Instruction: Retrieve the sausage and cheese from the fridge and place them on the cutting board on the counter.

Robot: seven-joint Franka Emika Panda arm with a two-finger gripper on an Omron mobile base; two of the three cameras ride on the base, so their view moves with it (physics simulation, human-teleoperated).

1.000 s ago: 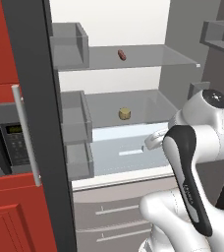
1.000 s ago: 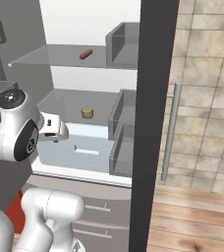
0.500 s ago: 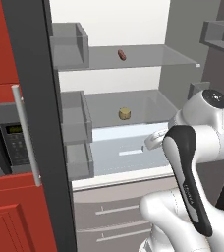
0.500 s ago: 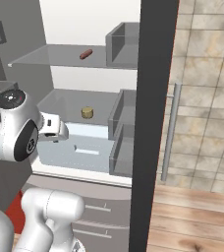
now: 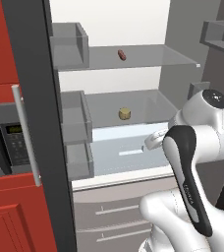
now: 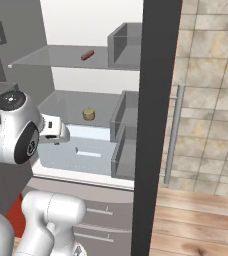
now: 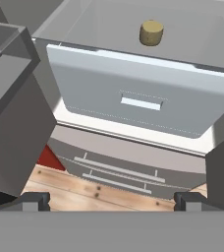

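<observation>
Olive-yellow round cheese puck (image 7: 152, 32) & dark red-brown sausage cylinder (image 5: 122, 54) both on shelves in grey stainless fridge (image 5: 30, 123), nothing fetched yet, my fingers (image 7: 113, 201) spread wide, empty.

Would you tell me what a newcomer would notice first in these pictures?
The open fridge, with the sausage alone on its upper glass shelf and the cheese alone on the shelf below, above a pale drawer. The white arm rises in front, its open gripper facing that drawer.
</observation>
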